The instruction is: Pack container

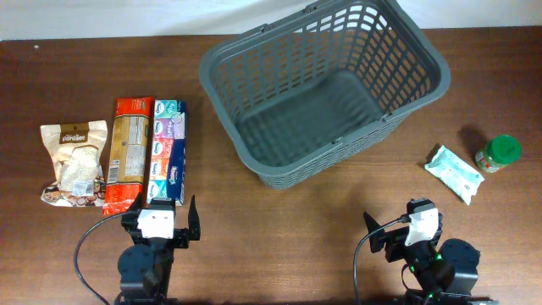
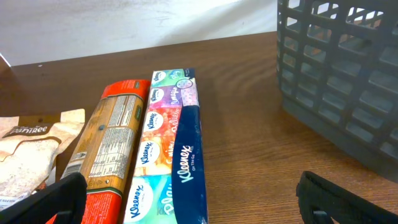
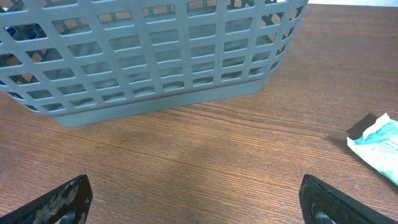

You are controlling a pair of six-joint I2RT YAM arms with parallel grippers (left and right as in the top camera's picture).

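The dark grey lattice basket [image 1: 254, 47] stands empty at the back middle of the table; it also shows in the left wrist view [image 2: 336, 81] and the right wrist view [image 3: 155, 56]. On the left lie a snack bag [image 1: 74, 161], a red and brown packet [image 1: 129, 152] and a Kleenex tissue pack [image 1: 168, 151]. On the right lie a white and teal pouch [image 1: 455, 172] and a green-lidded jar [image 1: 496, 153]. My left gripper [image 1: 163, 219] is open and empty just in front of the tissue pack [image 2: 171, 149]. My right gripper [image 1: 405, 227] is open and empty in front of the basket.
The brown wooden table [image 1: 322, 220] runs to a white wall at the back. The packet [image 2: 109, 143] and snack bag [image 2: 28, 155] lie close side by side. The pouch [image 3: 376, 146] lies right of my right gripper.
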